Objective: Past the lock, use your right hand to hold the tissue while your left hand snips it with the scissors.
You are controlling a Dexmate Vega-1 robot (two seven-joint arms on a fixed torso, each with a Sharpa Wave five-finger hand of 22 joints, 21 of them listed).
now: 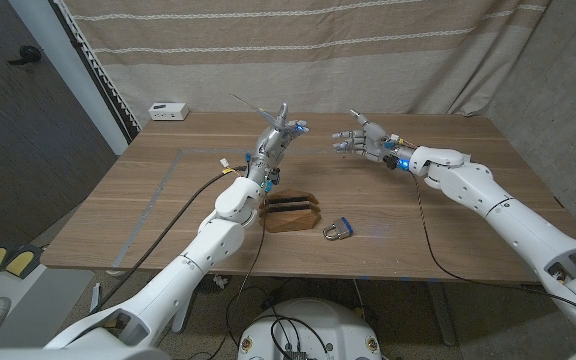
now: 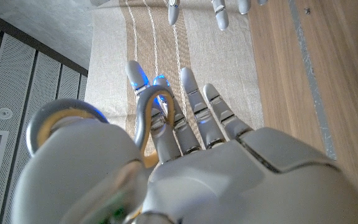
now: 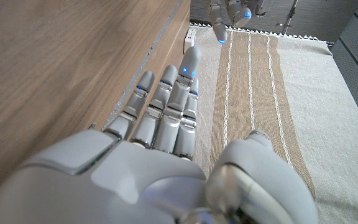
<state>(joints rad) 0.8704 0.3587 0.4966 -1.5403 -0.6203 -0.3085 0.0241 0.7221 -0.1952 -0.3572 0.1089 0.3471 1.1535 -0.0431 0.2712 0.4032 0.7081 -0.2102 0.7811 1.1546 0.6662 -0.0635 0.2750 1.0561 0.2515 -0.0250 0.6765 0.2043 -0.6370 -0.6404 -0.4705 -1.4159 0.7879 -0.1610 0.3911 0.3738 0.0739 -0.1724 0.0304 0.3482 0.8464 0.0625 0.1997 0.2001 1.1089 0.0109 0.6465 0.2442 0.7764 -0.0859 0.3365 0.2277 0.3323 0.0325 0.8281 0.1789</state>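
Two robot hands are up over the far half of the table (image 1: 448,200), so here's the quick read, L to R. A white box (image 1: 168,111) sits at the far left corner, not your concern.

The left robot hand (image 1: 280,133) is raised w/ its fingers through the scissors (image 2: 137,118). The wrist view shows the grey-and-yellow handle loops hooked on it, so it's gripping them. Can't tell if the blades are apart.

Nearer you, mid-table, a wooden tray (image 1: 290,213) lies just left of the lock (image 1: 337,230). Both hands are already beyond that lock.

The right robot hand (image 1: 361,137) hangs near the left one w/ a gap between them. Its fingers are spread and it holds nothing.

The tissue: I can't make it out in any view, so find it before you commit.

Handling, my guess: tissue is v. light, limp and tears easily, and it'll fold away from the blades if slack. Pinch it near one edge w/ thumb and finger, gently, and let a free flap hang toward the scissors. Scissors are stiff and hard, and the loops can slip, so close them slowly
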